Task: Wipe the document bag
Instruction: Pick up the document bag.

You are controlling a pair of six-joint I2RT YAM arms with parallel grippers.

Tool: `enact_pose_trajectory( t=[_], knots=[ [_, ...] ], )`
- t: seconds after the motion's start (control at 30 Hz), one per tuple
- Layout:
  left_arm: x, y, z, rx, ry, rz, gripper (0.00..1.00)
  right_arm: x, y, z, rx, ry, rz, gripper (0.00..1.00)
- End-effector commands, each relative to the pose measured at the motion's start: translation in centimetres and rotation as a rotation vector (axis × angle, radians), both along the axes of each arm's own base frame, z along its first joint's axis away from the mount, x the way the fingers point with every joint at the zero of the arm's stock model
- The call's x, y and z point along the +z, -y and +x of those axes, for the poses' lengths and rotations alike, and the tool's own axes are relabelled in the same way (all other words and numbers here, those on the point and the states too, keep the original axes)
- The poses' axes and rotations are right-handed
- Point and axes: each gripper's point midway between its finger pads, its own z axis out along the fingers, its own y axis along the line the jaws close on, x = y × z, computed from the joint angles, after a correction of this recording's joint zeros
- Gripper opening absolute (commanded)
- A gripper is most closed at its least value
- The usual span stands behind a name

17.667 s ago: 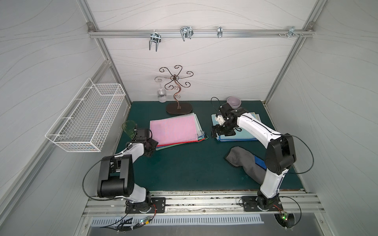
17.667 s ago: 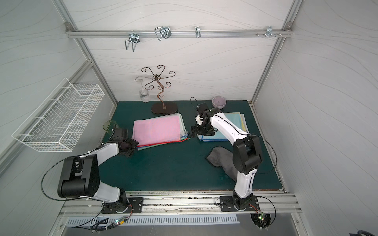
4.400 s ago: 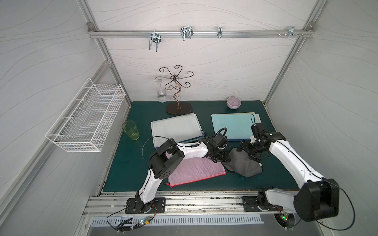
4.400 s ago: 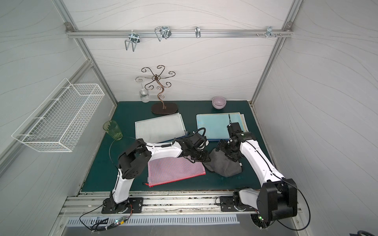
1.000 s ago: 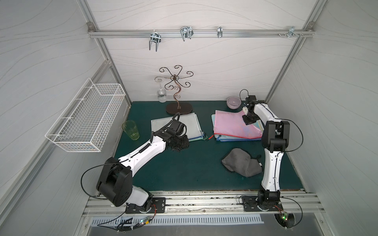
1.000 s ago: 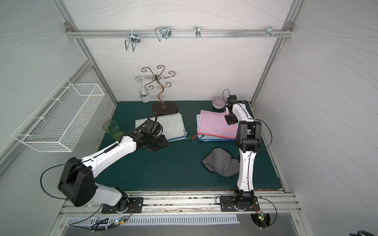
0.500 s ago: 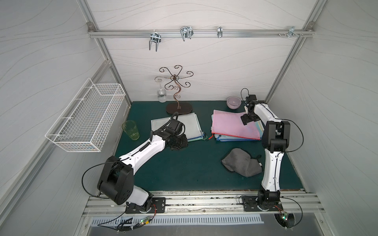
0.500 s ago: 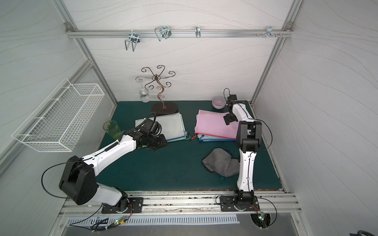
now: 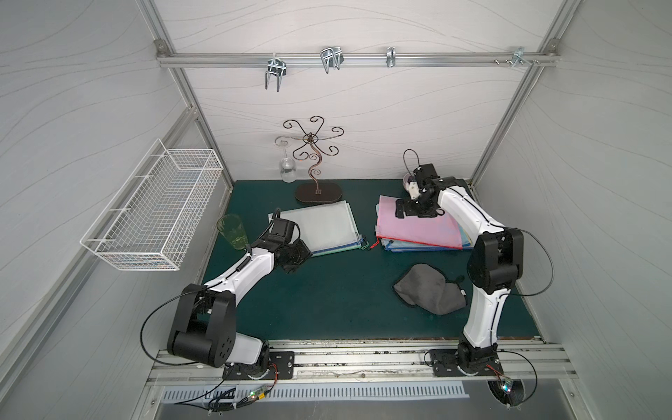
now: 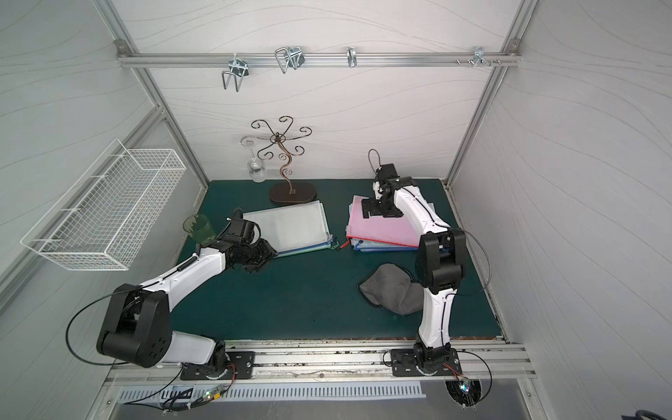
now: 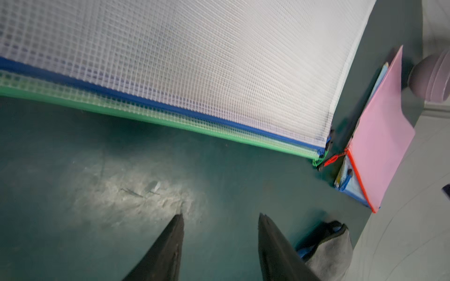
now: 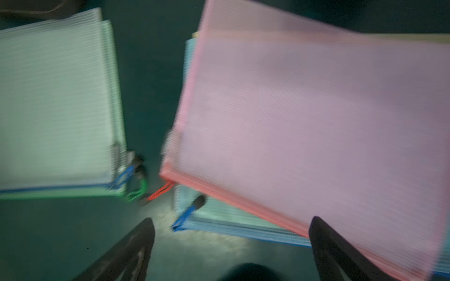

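While neither arm holds anything, no wiping is under way: the grey cloth [image 9: 429,289] lies crumpled and loose on the green tabletop [image 9: 327,302]. The pink document bag [image 9: 418,227] rests behind the cloth, toward the back wall, on top of a stack of blue-edged bags. The right fingers [image 12: 337,255] are spread wide and empty above that pink bag, well beyond the cloth. The left fingers [image 11: 165,250] stand partly apart with nothing between them, far to the cloth's left, just off the near edge of a second stack topped by a white mesh bag [image 9: 320,227]. My guess is that this is a pause before wiping: next, one arm must come down to the cloth and pinch a fold, while the other pins a bag flat so it cannot slide. Only the top left view shows the cloth whole, whereas the right wrist view misses it, giving instead, blurred, the pink bag's red zip pull [image 12: 162,191]. The left wrist view alone shows plainly a mauve bowl [image 11: 431,80] beyond the pink bag, which the right arm mostly hides from above.
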Motion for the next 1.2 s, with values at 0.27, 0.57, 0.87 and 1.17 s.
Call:
enact_pose_trajectory(
  t=[0.27,0.57,0.87,1.17],
  knots=[
    [0.7,-2.4,5.6,0.362,0.089,-0.023,0.56,1.2,-5.3,-8.2,0.083,-0.111,0.175,0.99],
    [-1.0,-6.0,4.6,0.567,0.052,0.099,0.56,1.6,-5.2,-9.0,0.095,-0.111,0.182,0.99],
    [-1.1,-9.8,3.6,0.619,0.050,0.230,0.56,1.0,-5.5,-9.3,0.106,-0.135,0.194,0.99],
    [-3.0,-10.1,4.7,0.572,0.009,0.271,0.56,0.3,-5.6,-9.2,0.108,-0.150,0.193,0.99]
  ],
)
